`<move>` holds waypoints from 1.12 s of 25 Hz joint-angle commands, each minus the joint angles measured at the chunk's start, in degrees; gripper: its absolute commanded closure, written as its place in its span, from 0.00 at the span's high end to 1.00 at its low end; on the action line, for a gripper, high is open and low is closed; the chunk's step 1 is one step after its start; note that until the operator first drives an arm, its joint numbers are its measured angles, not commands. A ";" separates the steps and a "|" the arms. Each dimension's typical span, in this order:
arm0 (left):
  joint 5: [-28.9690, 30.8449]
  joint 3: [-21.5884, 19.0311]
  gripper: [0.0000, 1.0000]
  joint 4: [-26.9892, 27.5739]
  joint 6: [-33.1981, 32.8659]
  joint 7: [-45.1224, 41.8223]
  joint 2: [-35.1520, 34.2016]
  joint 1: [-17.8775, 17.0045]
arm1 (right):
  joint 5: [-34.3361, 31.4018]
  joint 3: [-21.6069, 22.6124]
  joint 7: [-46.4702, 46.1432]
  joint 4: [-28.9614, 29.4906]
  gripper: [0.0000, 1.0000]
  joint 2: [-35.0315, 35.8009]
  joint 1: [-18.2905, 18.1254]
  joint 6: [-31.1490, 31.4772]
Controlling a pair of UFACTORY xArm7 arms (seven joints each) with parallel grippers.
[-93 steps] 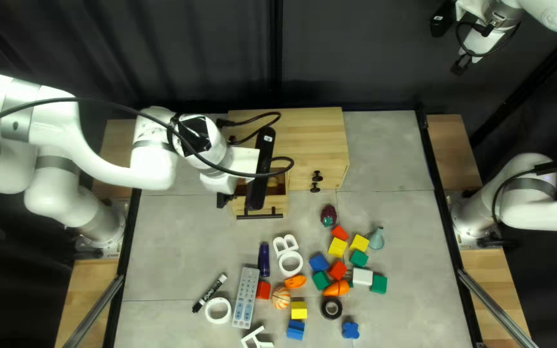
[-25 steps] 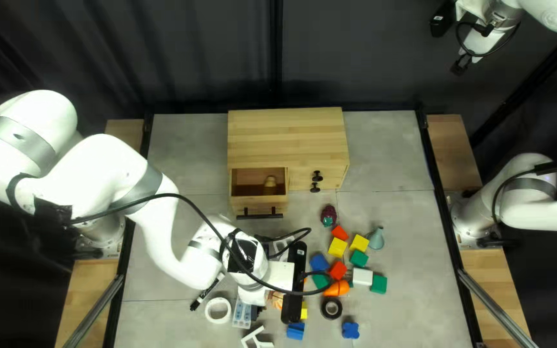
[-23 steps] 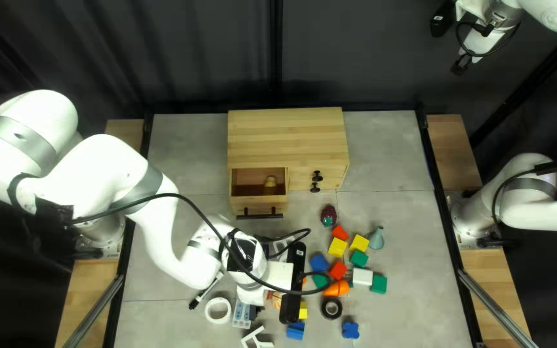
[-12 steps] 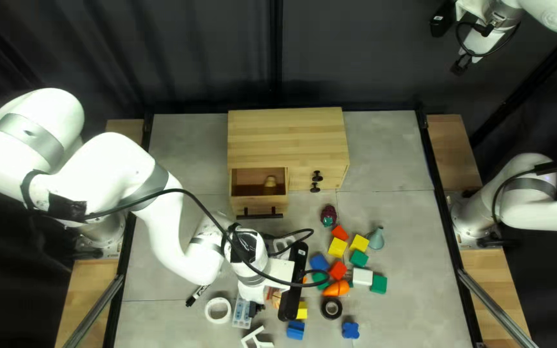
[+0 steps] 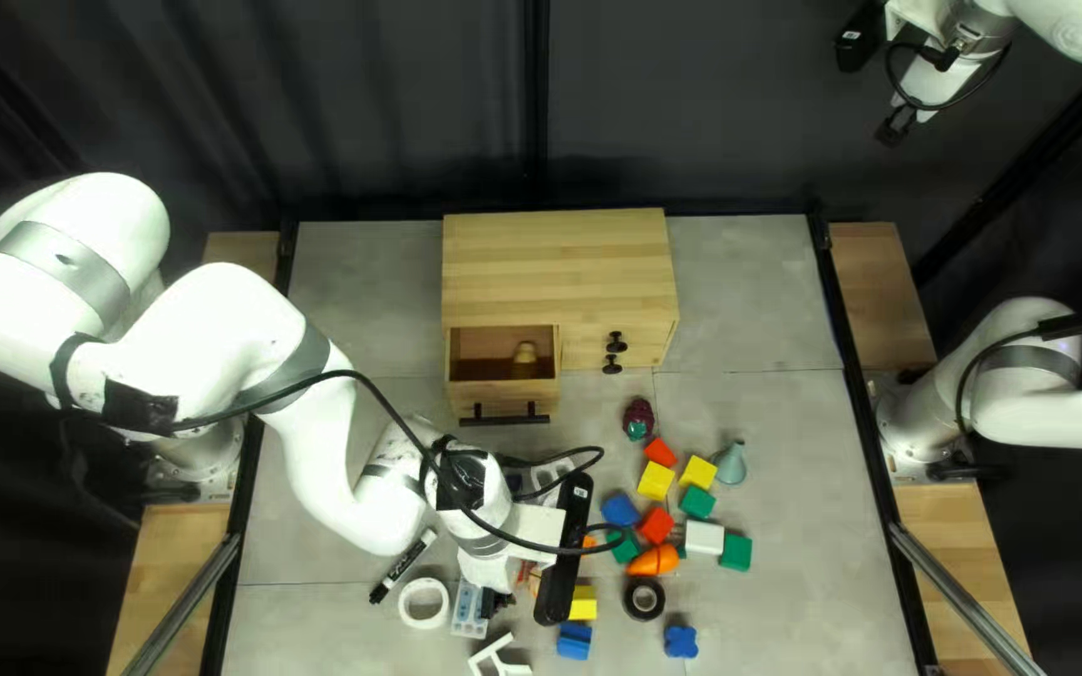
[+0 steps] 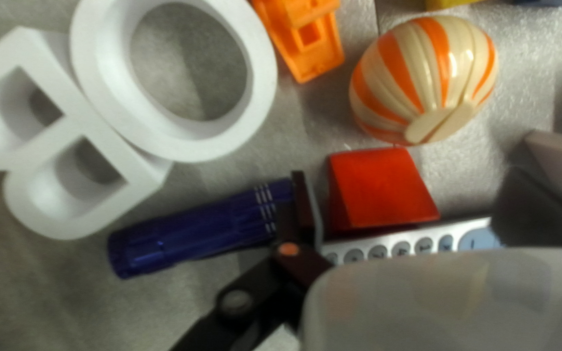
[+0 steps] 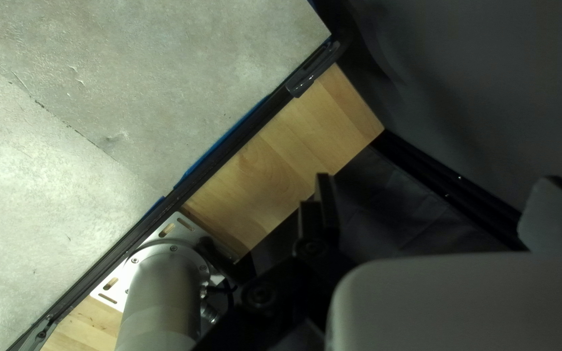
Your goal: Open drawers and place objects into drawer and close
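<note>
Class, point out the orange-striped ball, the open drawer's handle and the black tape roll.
Orange-striped ball (image 6: pixel 425 77): left wrist view, middle of its ribbed side.
Open drawer's handle (image 5: pixel 504 421): top left view, middle of its bar.
Black tape roll (image 5: pixel 644 614): top left view, ring's near edge.

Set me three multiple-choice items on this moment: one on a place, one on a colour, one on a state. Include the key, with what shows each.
1. The tan piece is:
A) on the cabinet's top
B) in the open drawer
C) beside the black tape

2. The block next to the striped ball is:
A) red
B) green
C) yellow

3. The left gripper is:
A) shut on the block
B) shut on nothing
C) open

Key:
1 B: the top left view shows it inside the drawer's walls.
2 A: its red faces show in the left wrist view.
3 C: its fingers stand well apart there.
</note>
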 commanded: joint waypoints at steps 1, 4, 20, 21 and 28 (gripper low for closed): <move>2.34 1.49 0.00 1.39 2.48 -2.82 -0.30 -2.15 | 0.00 0.00 0.00 0.00 1.00 0.00 0.00 0.00; 5.10 2.81 0.00 2.81 5.85 -6.53 -1.10 -4.50 | 0.00 0.00 0.00 0.00 1.00 0.00 0.00 0.00; 19.39 5.65 0.00 11.74 30.75 -24.24 -7.45 -13.74 | 0.00 0.00 0.00 0.00 1.00 0.00 0.00 0.00; 19.73 5.80 0.00 11.21 31.27 -24.14 -8.62 -13.61 | 0.00 0.00 0.00 0.00 1.00 0.00 0.00 0.00; 22.88 7.71 0.00 7.36 34.11 -23.07 -18.39 -11.78 | 0.00 0.00 0.00 0.00 1.00 0.00 0.00 0.00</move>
